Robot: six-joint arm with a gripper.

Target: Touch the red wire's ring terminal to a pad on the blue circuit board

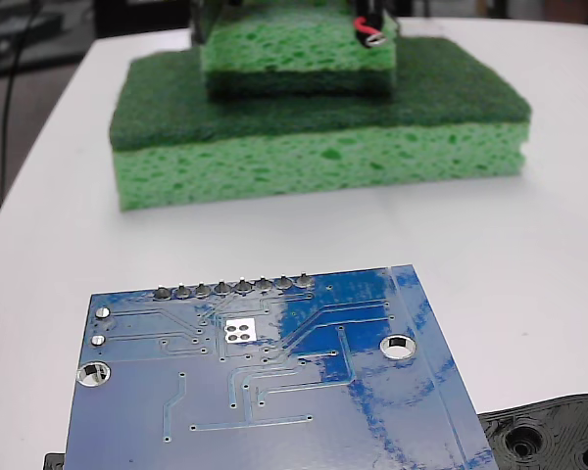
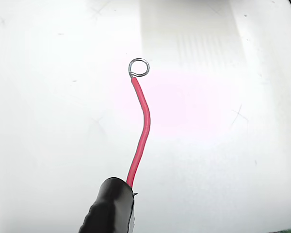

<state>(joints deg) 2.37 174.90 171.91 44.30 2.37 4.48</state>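
Ring terminal (image 2: 138, 67) on red wire (image 2: 141, 131) hanging over bare counter (image 2: 48, 121), well apart from blue circuit board (image 1: 274, 392). Pad (image 1: 240, 331) untouched; whole approach left. Pincer state: cannot tell.

No text, label, brand or number can be read on the blue circuit board (image 1: 274, 392) or elsewhere.

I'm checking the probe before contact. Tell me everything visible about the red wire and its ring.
The red wire is thin, with glossy red insulation, and rises in a gentle S-curve from a thick black sleeve. Its tip carries a small silver ring terminal, an open loop of bare metal. In the wrist view it hangs over bare white table, touching nothing. In the fixed view it shows far back, above the stacked green sponges, well away from the blue circuit board.
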